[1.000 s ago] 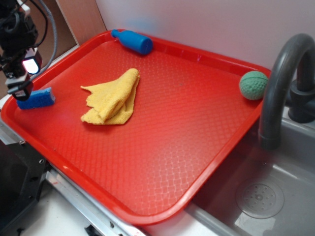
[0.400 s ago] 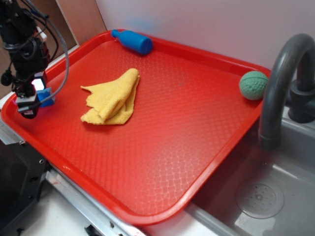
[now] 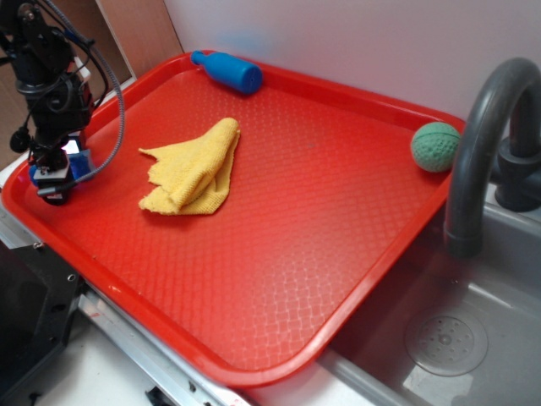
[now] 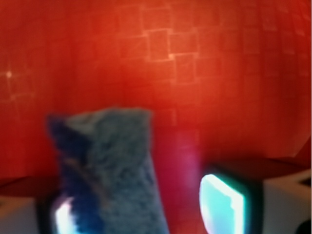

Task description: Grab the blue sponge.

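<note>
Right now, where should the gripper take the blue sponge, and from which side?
Likely from above, across the narrow width of the blue sponge. It lies flat on the red tray near the left rim, and the gripper already straddles it, fingers on both long sides.

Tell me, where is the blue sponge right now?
In the exterior view, the blue sponge sits at the red tray's far left edge, under the gripper, left of the yellow cloth.
</note>
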### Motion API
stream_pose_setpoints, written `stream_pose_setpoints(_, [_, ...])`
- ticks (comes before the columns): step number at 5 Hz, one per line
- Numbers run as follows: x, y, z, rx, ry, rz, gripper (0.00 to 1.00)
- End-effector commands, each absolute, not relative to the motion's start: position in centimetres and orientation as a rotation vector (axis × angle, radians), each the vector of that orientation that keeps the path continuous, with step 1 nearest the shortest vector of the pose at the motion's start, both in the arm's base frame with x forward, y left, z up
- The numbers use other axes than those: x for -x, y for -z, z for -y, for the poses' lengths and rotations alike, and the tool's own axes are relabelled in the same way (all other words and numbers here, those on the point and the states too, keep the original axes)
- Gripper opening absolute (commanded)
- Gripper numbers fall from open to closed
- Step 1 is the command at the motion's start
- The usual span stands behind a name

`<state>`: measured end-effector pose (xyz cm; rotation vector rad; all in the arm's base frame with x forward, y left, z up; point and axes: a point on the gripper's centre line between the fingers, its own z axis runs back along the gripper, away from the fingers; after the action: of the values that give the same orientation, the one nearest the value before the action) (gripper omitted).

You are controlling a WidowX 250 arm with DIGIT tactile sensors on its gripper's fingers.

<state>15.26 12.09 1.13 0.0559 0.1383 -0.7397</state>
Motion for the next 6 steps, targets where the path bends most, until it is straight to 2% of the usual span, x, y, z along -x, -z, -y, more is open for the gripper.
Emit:
stream_pose_setpoints(1, [-15.2, -0.6, -11.0, -0.089, 0.76, -0.165, 0.0])
stream_pose_setpoints(2, [-16.2, -1.8, -11.0, -0.135, 0.688, -0.169, 0.0])
stream_pose_setpoints(3, [-17.7, -5.9, -10.9, -0.105, 0.529, -0.084, 0.0])
stream_pose_setpoints(4, [-19.2, -10.8, -9.6, -0.099, 0.278, -0.067, 0.0])
stream_pose_setpoints(5, [-20.0, -14.4, -7.1, -0.073, 0.15, -0.03, 0.0])
stream_pose_setpoints(6, [-20.4, -19.5, -3.5, -0.003, 0.126, 0.057, 0.0])
